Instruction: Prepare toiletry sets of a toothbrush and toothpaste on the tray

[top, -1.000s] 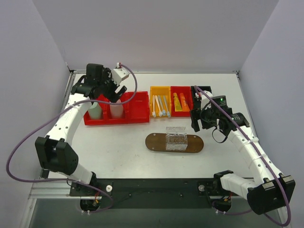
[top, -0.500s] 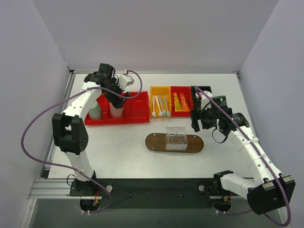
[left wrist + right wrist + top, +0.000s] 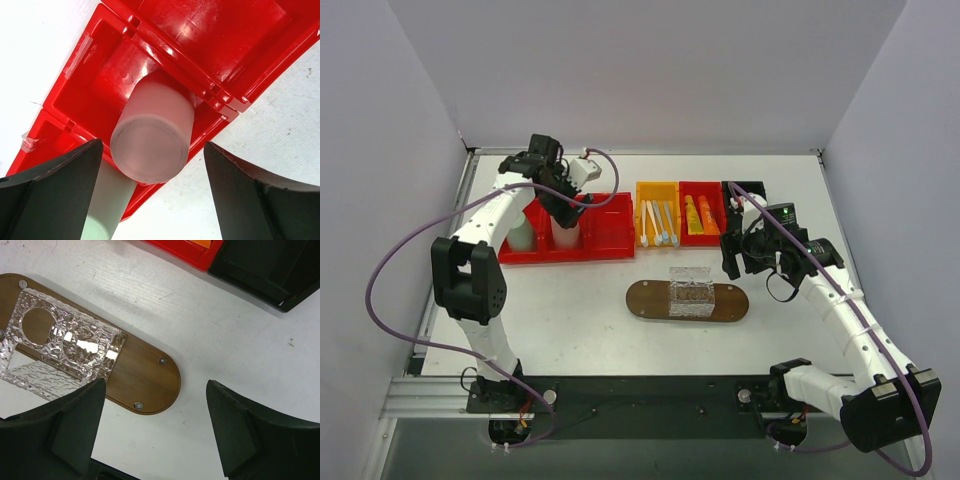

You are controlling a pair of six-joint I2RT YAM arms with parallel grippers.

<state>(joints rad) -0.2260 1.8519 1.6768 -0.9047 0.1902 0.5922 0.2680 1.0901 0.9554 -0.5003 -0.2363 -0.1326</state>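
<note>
toothbrushes [image 3: 658, 222] lying in the yellow bin [image 3: 657, 186] and toothpaste tubes [image 3: 697, 214] in the small red bin [image 3: 718, 212] just beside it, both at the back of the surface [image 3: 570, 300], apart from the tray [image 3: 645, 300] carrying a clear textured holder [image 3: 691, 293] on its middle. left end effector [image 3: 565, 203] spread wide above a white cylinder [image 3: 152, 135] standing in the large red bin [image 3: 608, 235], gripping nothing. right end effector [image 3: 732, 262] parted and empty, hovering over bare surface just beside the tray's right end.
</note>
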